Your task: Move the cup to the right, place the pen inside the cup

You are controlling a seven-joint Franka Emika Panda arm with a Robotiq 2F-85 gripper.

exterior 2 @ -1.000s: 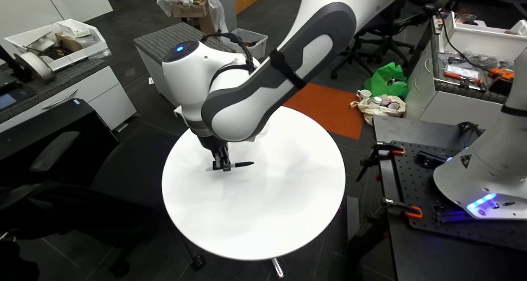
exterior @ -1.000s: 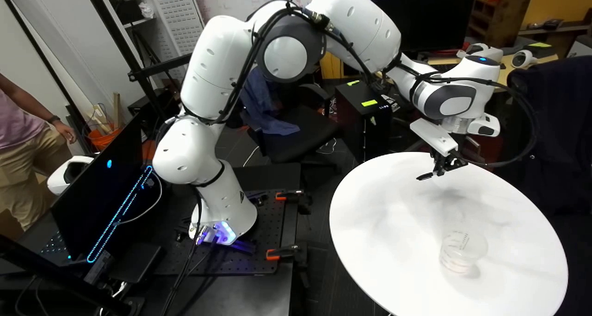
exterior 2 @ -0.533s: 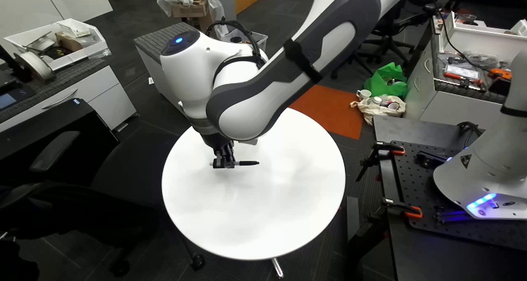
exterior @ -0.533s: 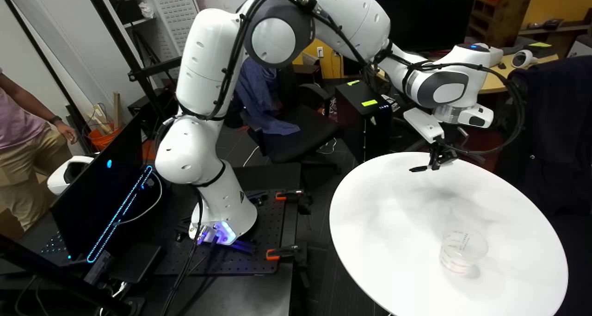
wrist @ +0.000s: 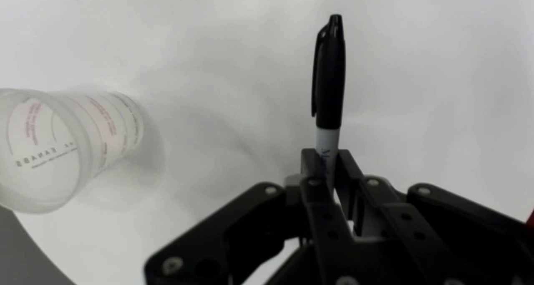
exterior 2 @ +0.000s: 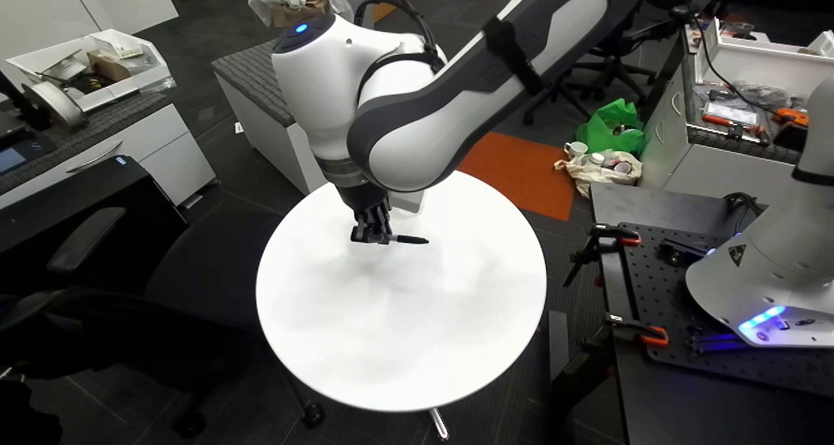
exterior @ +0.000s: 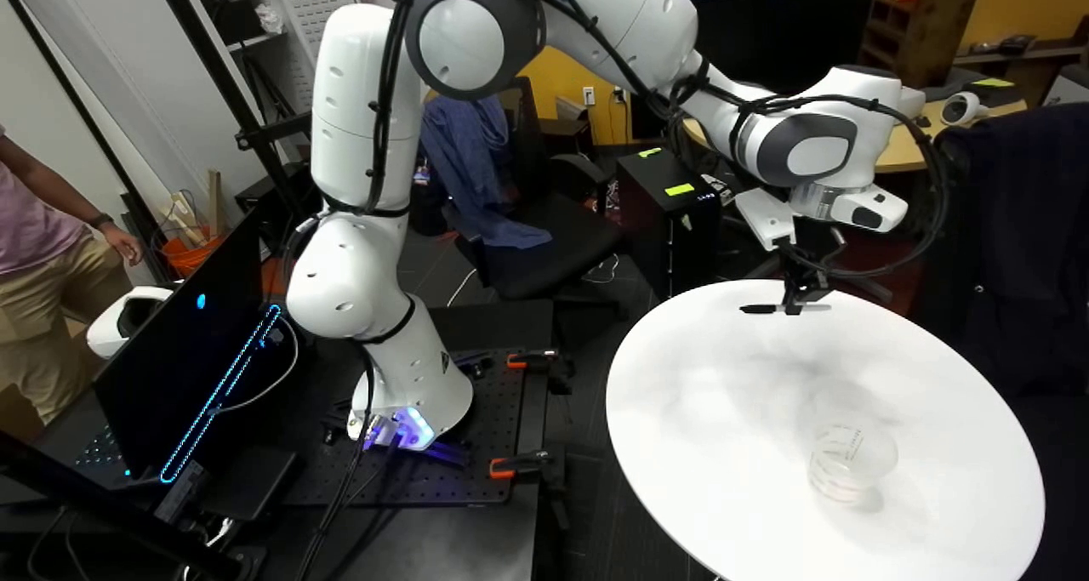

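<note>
- Gripping the pen (wrist: 329, 76) about its pale barrel, my claw (wrist: 329, 164) hung above the tabletop (exterior: 698, 445), seen against its far part in an exterior view; the black-capped end jutted free.
- The cup (exterior: 849, 462) stood upright on the nearer half of that tabletop, slightly right of its middle; in the wrist view I had it left of the claw, well apart from the pen.
- By my reckoning the pen's pick-up was done, and the placing was not: the pen was outside the cup.
- The cup's own move I could not sign off; its spot might well have been the "right" I was asked for, but nothing in view marked where it had to end up.
- What remained, as I judged it, was to bring the pen over the cup's mouth, turn it upright, since it lay close to level in my grip, lower it in and let go.
- I guessed the cup was light enough to tip if the pen caught its rim on the way down.
</note>
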